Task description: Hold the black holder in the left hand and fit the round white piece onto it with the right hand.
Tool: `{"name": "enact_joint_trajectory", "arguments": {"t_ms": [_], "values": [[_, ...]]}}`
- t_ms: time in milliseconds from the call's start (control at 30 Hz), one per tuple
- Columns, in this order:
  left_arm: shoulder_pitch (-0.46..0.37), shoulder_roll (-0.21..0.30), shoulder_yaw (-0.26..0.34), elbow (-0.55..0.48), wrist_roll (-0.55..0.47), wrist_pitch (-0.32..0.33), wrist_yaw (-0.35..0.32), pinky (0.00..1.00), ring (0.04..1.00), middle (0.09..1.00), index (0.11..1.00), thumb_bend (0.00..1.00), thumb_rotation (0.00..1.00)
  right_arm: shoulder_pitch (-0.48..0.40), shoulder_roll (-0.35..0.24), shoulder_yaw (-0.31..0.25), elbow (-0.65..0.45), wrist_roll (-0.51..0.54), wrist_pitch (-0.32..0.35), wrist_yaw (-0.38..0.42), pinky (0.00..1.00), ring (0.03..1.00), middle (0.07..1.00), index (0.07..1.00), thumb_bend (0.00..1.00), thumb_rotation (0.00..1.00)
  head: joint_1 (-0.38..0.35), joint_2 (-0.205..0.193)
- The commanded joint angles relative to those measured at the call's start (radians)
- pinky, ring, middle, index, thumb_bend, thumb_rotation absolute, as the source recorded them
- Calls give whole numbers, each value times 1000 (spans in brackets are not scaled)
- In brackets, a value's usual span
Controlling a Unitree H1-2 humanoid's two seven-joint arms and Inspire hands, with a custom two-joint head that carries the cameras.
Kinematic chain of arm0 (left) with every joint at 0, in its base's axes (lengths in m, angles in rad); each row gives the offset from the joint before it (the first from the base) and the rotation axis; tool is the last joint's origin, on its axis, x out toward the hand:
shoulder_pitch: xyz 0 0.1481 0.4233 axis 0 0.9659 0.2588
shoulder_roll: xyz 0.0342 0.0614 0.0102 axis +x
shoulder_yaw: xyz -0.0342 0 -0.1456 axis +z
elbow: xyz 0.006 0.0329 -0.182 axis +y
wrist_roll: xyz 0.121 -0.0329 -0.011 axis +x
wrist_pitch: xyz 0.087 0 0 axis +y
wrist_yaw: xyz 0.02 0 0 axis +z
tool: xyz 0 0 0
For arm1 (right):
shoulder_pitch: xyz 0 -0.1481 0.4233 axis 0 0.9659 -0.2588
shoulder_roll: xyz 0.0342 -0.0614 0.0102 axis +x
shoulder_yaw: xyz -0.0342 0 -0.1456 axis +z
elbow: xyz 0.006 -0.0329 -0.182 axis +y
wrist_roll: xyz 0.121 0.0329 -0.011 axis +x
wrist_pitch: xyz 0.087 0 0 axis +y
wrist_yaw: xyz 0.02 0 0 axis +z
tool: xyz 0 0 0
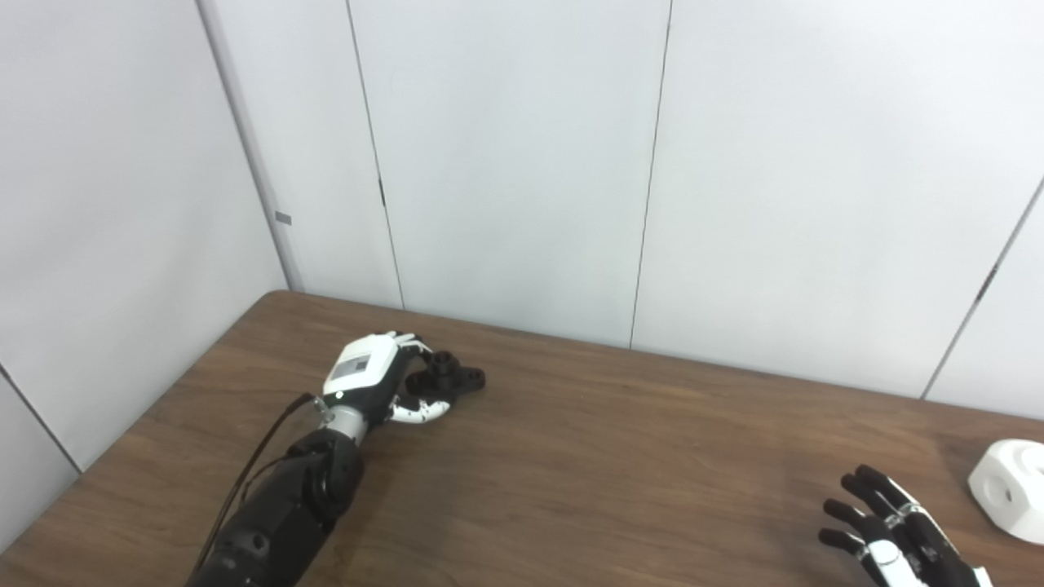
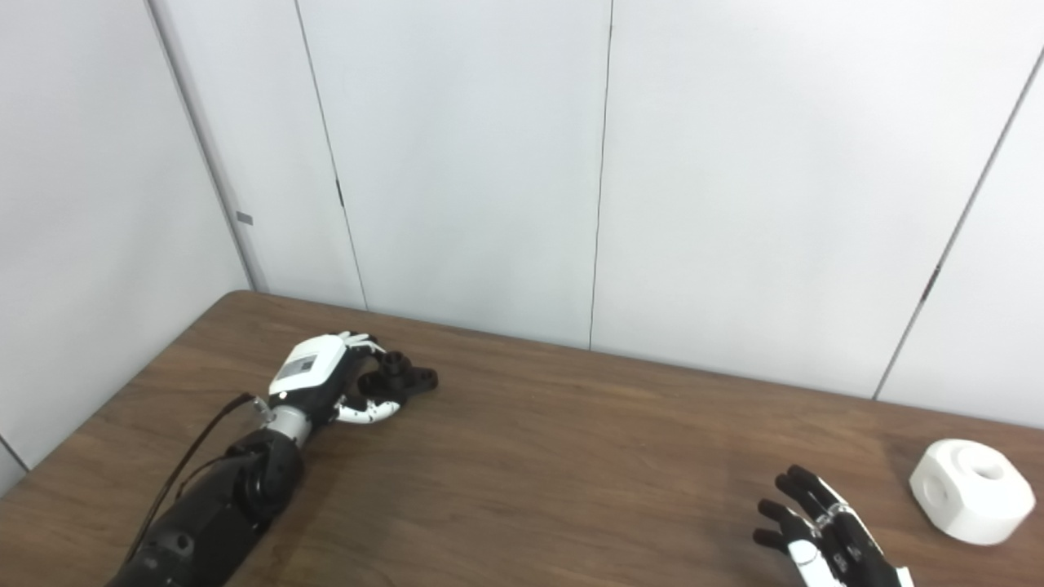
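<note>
While the left robot hand [image 2: 322, 379] curls around the black holder [image 2: 400, 381], the open right robot hand [image 2: 820, 530] sits just left of the round white piece [image 2: 971, 491].

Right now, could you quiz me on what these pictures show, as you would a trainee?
1. True or false: the right hand is holding the round white piece.
2. Which hand is at the black holder? A) left hand B) right hand C) neither
3. Fill in: the white piece rests on the ____, apart from the right hand.

Key: 1. False; its fingers are spread and it holds nothing. 2. A; its fingers curl around the holder. 3. table.
</note>
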Motion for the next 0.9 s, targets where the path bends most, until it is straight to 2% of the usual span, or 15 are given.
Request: {"name": "enact_joint_trajectory", "arguments": {"t_ms": [0, 233, 433, 467, 500, 567, 667, 867], "values": [[-21, 10, 8, -9, -1, -31, 27, 1000, 946, 890, 699, 992, 358, -25, 5, 0, -20, 8, -38, 8, 620, 730, 811, 774, 419, 426, 4, 2], [-26, -5, 23, 15, -11, -61, 74, 1000, 929, 864, 673, 994, 255, -28, 5, 4, -12, 3, -45, 9, 615, 730, 810, 774, 420, 426, 1, 0], [-34, -18, 31, 49, -2, -98, 140, 1000, 920, 835, 630, 976, 213, -28, 5, 1, -9, 7, -50, 10, 609, 724, 807, 770, 417, 412, 4, 1], [-35, -19, 31, 58, 4, -116, 165, 1000, 912, 817, 580, 947, 149, -26, 3, 2, -10, 6, -50, 11, 610, 726, 809, 772, 421, 418, 4, 4], [-36, -20, 30, 67, 9, -132, 189, 1000, 906, 794, 534, 741, 105, -25, 1, 2, -12, 5, -49, 11, 610, 725, 811, 774, 423, 422, 4, 3], [-40, -21, 27, 90, 20, -160, 233, 1000, 890, 748, 493, 570, 63, -23, -2, 1, -12, 5, -49, 13, 616, 732, 816, 779, 426, 429, 6, 3], [-43, -15, 17, 108, 29, -181, 258, 1000, 889, 723, 484, 530, 51, -24, -4, -1, -9, 7, -55, 15, 623, 735, 820, 785, 419, 430, 7, 6], [-43, -5, 15, 98, 33, -190, 258, 1000, 889, 721, 483, 524, 51, -24, -4, -4, -17, 8, -49, 12, 615, 730, 815, 779, 439, 433, 13, 13]]}}
